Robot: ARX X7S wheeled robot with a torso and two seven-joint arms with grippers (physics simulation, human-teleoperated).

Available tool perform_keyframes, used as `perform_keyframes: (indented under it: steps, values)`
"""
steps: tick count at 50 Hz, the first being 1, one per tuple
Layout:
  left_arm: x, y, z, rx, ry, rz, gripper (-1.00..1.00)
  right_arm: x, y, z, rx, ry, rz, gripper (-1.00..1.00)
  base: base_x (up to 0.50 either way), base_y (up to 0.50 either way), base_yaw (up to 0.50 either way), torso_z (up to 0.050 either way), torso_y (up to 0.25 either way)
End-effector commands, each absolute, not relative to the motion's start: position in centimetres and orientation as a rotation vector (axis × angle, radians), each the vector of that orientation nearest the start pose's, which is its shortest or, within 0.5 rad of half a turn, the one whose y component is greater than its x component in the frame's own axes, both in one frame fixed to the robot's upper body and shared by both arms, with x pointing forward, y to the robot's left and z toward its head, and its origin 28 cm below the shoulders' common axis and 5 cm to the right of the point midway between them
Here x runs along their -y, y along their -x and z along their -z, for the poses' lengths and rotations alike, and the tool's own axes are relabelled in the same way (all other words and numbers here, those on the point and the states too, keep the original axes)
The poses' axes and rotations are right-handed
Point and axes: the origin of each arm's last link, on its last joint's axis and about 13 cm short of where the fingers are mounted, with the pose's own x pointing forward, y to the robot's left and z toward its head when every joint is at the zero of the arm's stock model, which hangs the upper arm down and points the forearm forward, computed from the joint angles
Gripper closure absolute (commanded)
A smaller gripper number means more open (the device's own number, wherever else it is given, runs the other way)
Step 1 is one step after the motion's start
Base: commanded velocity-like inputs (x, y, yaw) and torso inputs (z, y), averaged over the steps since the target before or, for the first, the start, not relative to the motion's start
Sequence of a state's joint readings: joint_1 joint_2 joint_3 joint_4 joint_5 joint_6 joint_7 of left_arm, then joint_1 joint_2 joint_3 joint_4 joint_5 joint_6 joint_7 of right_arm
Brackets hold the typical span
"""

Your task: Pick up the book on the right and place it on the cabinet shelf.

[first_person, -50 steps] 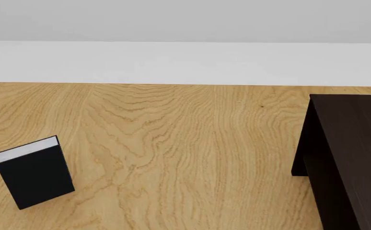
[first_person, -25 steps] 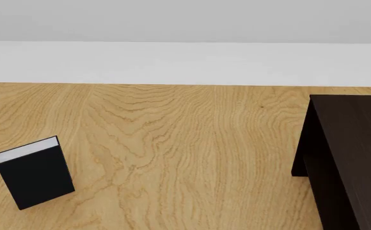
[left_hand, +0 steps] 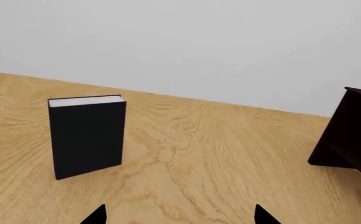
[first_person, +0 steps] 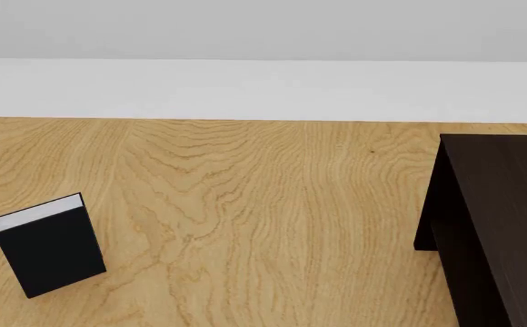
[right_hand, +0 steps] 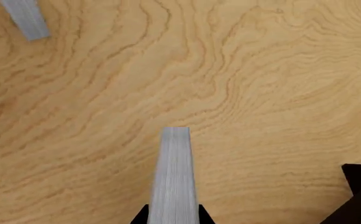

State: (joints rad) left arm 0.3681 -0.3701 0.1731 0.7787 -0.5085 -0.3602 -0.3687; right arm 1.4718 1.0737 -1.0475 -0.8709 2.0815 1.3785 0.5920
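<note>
Right end effector [right_hand: 172,219] pinched on the book [right_hand: 174,177], page edges up, above table [right_hand: 261,93]. Left end effector [left_hand: 179,217] spread wide, holding nothing.

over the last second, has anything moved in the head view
Nothing visibly changed. The black book stands at the same spot on the wooden floor, and the dark cabinet sits at the same place at the right edge. No arm or pincer shows in the head view, then or now.
</note>
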Motion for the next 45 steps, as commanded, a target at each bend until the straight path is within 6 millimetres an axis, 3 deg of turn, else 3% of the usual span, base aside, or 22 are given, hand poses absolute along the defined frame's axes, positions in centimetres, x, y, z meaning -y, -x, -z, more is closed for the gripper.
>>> perform_keyframes:
  steps: [1, 12, 33, 40, 43, 45]
  values:
    - [-20.3, -11.2, -8.8, -0.109, 0.185, 0.101, -1.00, 13.7, -13.9, -27.6, -0.517, 0.832, -0.733, 1.00, 0.00, 0.00, 0.00, 0.000, 0.000]
    - [-20.3, -11.3, -8.6, -0.116, 0.187, 0.108, -1.00, 12.5, -14.1, -28.5, -0.396, 0.743, -0.613, 1.00, 0.00, 0.00, 0.00, 0.000, 0.000]
    - [-20.5, -11.3, -8.5, -0.118, 0.185, 0.100, -1.00, 11.9, -16.3, -28.7, -0.294, 0.639, -0.437, 1.00, 0.00, 0.00, 0.00, 0.000, 0.000]
    - [-20.5, -11.4, -8.6, -0.114, 0.185, 0.099, -1.00, 11.3, -17.4, -28.7, -0.248, 0.727, -0.380, 1.00, 0.00, 0.00, 0.00, 0.000, 0.000]
    - [-20.5, -11.4, -8.6, -0.114, 0.184, 0.098, -1.00, 11.0, -17.7, -28.6, -0.225, 0.667, -0.374, 1.00, 0.00, 0.00, 0.00, 0.000, 0.005]
    - [-20.6, -11.4, -8.7, -0.112, 0.182, 0.098, -1.00, 10.9, -18.0, -28.3, -0.222, 0.773, -0.359, 1.00, 0.00, 0.00, 0.00, 0.000, 0.000]
